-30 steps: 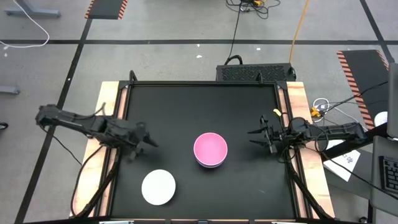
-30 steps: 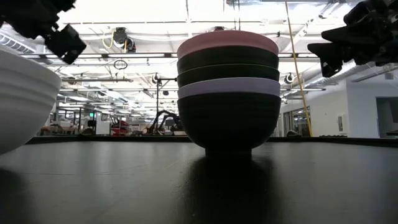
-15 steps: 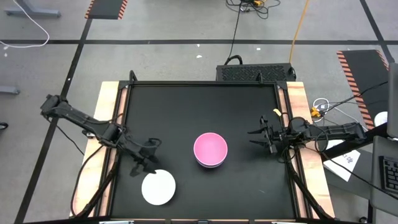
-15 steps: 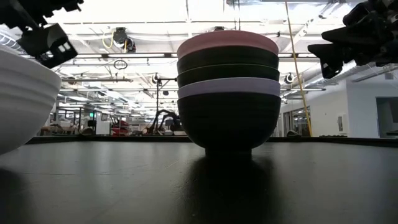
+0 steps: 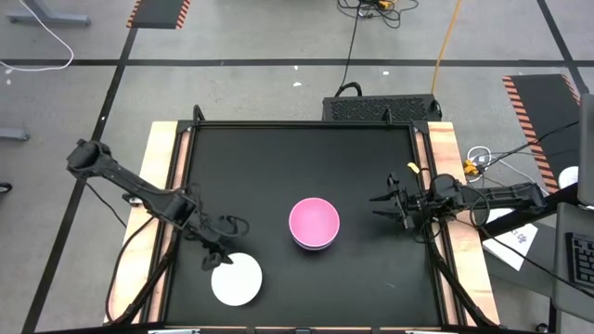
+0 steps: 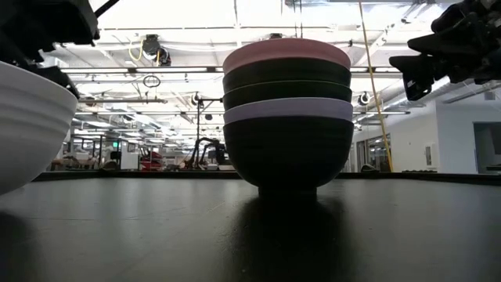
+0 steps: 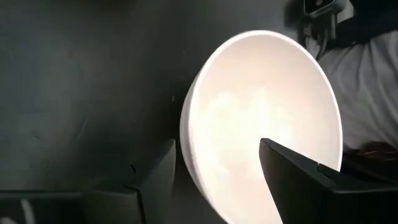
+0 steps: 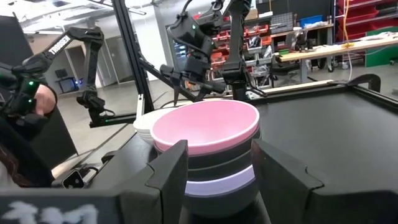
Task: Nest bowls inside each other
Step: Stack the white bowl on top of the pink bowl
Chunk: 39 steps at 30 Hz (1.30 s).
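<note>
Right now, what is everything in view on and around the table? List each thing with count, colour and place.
stacked bowls: five nested; pink on top, black, black, lavender, black at the bottom; table centre
white bowl: one, alone, near the table's front left
table: one, black top, pale wooden side edges
person: one, partly seen in the right wrist view, beyond the table
left gripper: open, at the white bowl's rim
right gripper: open, waiting right of the stack

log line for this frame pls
left gripper: open, straddling white bowl rim | right gripper: open, waiting at table's right | stack: five nested, pink bowl on top
</note>
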Each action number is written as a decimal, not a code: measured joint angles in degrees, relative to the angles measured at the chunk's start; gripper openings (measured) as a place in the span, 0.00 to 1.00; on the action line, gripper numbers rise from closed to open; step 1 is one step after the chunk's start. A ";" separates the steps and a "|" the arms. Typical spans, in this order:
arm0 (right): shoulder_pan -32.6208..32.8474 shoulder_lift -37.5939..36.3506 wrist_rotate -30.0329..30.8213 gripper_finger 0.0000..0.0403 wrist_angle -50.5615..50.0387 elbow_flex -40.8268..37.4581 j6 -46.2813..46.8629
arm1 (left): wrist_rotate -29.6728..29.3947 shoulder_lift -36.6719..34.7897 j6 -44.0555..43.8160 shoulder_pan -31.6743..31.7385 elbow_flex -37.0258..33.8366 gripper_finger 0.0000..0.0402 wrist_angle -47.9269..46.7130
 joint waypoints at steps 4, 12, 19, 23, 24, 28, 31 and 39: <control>0.01 0.00 0.00 0.42 0.02 0.00 -0.07 | -0.50 1.63 -1.80 -0.70 0.00 0.58 0.39; 0.03 0.00 -0.02 0.42 -0.02 0.00 -0.04 | -3.65 4.19 -2.28 -1.25 0.00 0.58 0.55; 0.03 0.00 -0.02 0.42 -0.47 0.00 -0.02 | -8.78 5.51 -1.92 -1.25 0.00 0.58 0.55; 0.03 0.00 -0.02 0.42 -0.56 0.00 -0.02 | -9.06 5.57 -1.36 -1.26 0.00 0.58 0.68; 0.03 0.00 -0.02 0.42 -0.57 0.00 -0.02 | -8.76 5.57 -1.19 -1.27 0.00 0.58 0.92; 0.03 0.00 -0.04 0.42 -0.69 0.00 -0.02 | -8.66 5.57 -1.47 -1.31 0.00 0.58 1.78; 0.04 0.00 -0.04 0.42 -1.01 0.00 -0.01 | -8.65 6.01 -2.21 -1.46 0.00 0.56 1.84; 0.03 0.00 -0.04 0.42 -1.23 0.00 -0.02 | -7.61 10.96 -1.86 -1.96 0.00 0.33 3.89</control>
